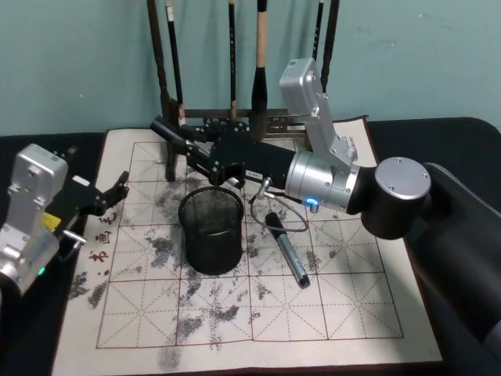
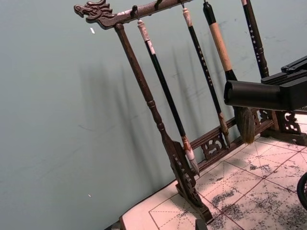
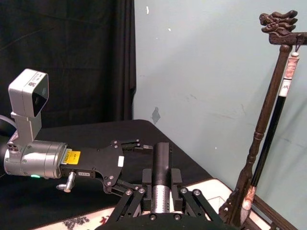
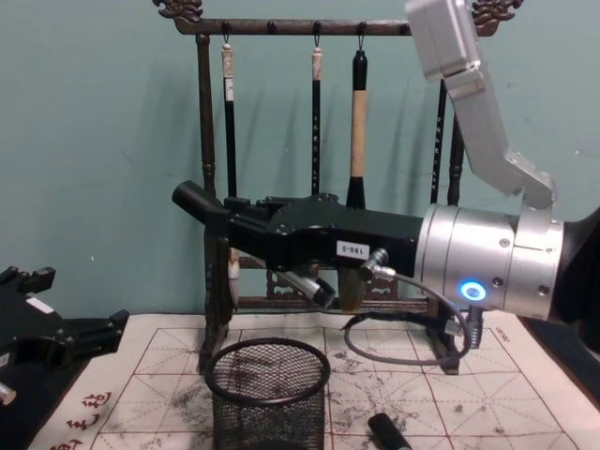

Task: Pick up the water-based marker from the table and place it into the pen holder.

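Note:
The water-based marker (image 3: 161,178), black cap over a silver barrel, is held tilted in my right gripper (image 1: 188,146), which is shut on it. Its cap (image 4: 192,202) points up and left, and its lower end (image 4: 314,289) hangs above the pen holder (image 4: 267,384). This black wire-mesh pen holder (image 1: 211,229) stands on the cream gridded mat (image 1: 352,313) of the table. The right arm reaches in from the right, over and just behind the holder. My left gripper (image 1: 109,194) rests open at the mat's left edge, holding nothing.
A second dark marker (image 1: 286,249) lies on the mat right of the holder. The tall wooden brush rack (image 4: 314,28) with several hanging brushes stands close behind the right gripper. A grey cable loop (image 1: 278,211) hangs under the right wrist.

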